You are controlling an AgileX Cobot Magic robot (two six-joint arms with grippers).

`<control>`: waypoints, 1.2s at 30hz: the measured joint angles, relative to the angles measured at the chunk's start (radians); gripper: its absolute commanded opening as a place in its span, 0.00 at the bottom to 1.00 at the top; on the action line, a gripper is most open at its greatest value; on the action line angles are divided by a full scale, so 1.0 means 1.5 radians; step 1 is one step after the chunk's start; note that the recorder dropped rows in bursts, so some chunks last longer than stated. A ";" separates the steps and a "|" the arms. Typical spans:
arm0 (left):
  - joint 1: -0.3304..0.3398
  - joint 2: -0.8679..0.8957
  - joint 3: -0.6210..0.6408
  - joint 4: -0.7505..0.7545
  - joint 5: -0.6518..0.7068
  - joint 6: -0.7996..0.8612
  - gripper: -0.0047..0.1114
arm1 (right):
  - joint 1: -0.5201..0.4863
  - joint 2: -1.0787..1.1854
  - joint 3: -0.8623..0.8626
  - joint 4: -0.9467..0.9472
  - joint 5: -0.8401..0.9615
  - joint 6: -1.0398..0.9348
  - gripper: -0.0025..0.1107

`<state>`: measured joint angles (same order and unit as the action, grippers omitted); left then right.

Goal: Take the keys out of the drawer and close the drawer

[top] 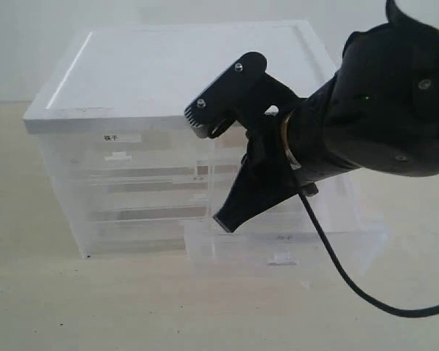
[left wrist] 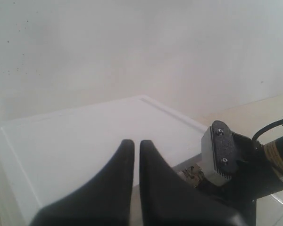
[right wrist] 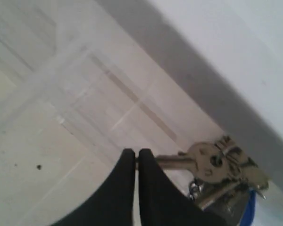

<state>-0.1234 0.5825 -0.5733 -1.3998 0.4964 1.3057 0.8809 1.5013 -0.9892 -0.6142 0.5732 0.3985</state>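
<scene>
Right hand (right wrist: pixel 136 154) nips the keys (right wrist: pixel 210 162) (one blade); bunch beyond.

The left hand (left wrist: pixel 137 143) hangs with its two black fingers (left wrist: pixel 115 183) almost touching. Beneath it lies the drawer cabinet's white top (left wrist: pixel 70 141), and beside it the right arm's (left wrist: pixel 273 157) ribbed pad (left wrist: pixel 216 157) and black cable (left wrist: pixel 269 128).

right gripper (right wrist: pixel 136 157): black | keys (right wrist: pixel 212 162) at its tips: silver, fob (right wrist: pixel 251 212) blue (only an edge shows) | drawer (top: pixel 234 252) below it: translucent, tab (top: pixel 282 258) white | cabinet (top: pixel 183 66) behind it: white top | table (top: pixel 95 307): pale beige | left gripper (left wrist: pixel 136 143): black
</scene>
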 measured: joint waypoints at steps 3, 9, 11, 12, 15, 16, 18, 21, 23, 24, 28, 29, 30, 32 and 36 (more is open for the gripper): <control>0.000 0.000 0.000 0.000 0.003 0.000 0.08 | 0.005 -0.019 0.000 -0.005 -0.004 0.004 0.02; 0.000 0.000 0.000 0.000 0.003 0.000 0.08 | 0.005 -0.063 0.000 -0.083 0.034 0.111 0.20; 0.000 0.000 0.000 0.000 0.004 0.000 0.08 | 0.005 -0.064 0.000 -0.102 0.068 0.137 0.49; 0.000 0.000 0.000 0.000 0.007 0.000 0.08 | 0.005 -0.061 0.001 -0.099 0.085 0.149 0.56; 0.000 0.000 0.000 0.004 0.010 0.000 0.08 | 0.005 -0.050 0.001 -0.094 0.087 0.172 0.61; 0.000 0.000 0.000 0.004 0.010 0.000 0.08 | 0.005 -0.046 0.001 -0.100 0.087 0.178 0.58; 0.000 0.000 0.000 0.007 0.010 0.000 0.08 | 0.004 -0.035 0.001 -0.113 0.087 0.192 0.53; 0.000 0.000 0.000 0.008 0.010 0.000 0.08 | -0.012 -0.011 0.001 -0.123 0.073 0.203 0.49; 0.000 0.000 0.000 0.008 0.010 0.000 0.08 | -0.026 0.005 0.001 -0.123 0.053 0.212 0.48; 0.000 0.000 0.000 0.008 0.010 0.000 0.08 | -0.032 0.009 0.000 -0.123 0.046 0.214 0.48; 0.000 0.000 0.000 0.008 0.010 0.000 0.08 | -0.053 0.018 -0.004 -0.111 0.021 0.214 0.22; 0.000 0.000 0.000 0.008 0.010 0.000 0.08 | -0.056 0.020 -0.004 -0.111 0.018 0.214 0.13; 0.000 0.000 0.000 0.008 0.010 0.000 0.08 | -0.056 0.021 -0.004 -0.112 0.018 0.214 0.02; 0.000 0.000 0.000 0.008 0.010 0.000 0.08 | -0.057 0.021 -0.004 -0.114 0.020 0.198 0.03; 0.000 0.000 0.000 0.008 0.010 0.000 0.08 | -0.060 0.021 -0.004 -0.095 0.022 0.153 0.03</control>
<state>-0.1234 0.5825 -0.5733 -1.3877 0.5120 1.3057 0.7910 1.5327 -0.9954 -0.7567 0.6060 0.6280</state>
